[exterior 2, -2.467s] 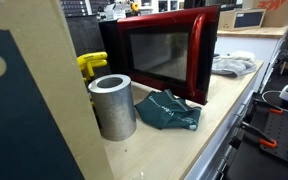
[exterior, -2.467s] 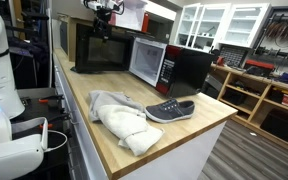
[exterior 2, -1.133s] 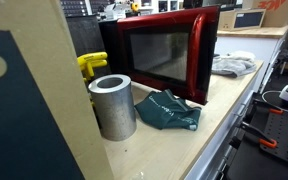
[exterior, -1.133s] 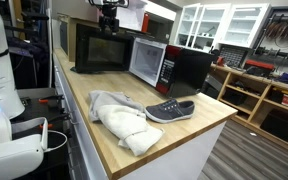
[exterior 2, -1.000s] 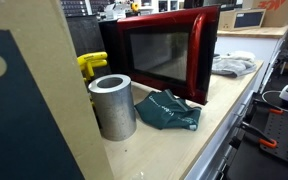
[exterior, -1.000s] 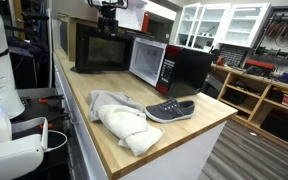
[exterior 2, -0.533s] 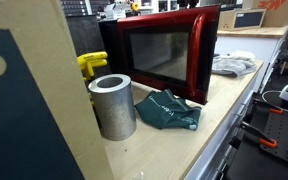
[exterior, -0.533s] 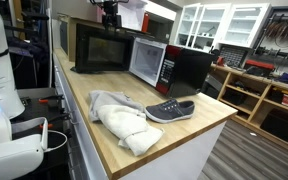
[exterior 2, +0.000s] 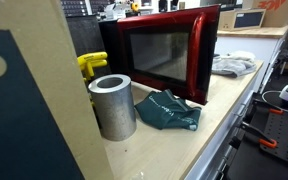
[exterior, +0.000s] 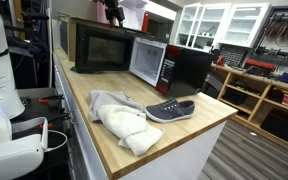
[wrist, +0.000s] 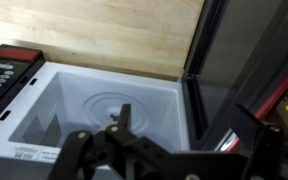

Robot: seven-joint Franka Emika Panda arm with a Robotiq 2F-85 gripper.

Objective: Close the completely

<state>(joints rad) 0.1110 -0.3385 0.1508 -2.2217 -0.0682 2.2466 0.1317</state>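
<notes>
Worktop [exterior: 79, 85] in an exterior view carries the red microwave [exterior: 187, 68], whose door [exterior: 148, 62] stands swung wide open. Just above the open door hangs the gripper [exterior: 111, 9], its fingers [wrist: 79, 147] spread and holding nothing. The wrist view looks down into a white cavity [wrist: 109, 105], seemingly the microwave's own. Nothing of the closing is done: reaching the door and pushing it fully shut is all left.
</notes>
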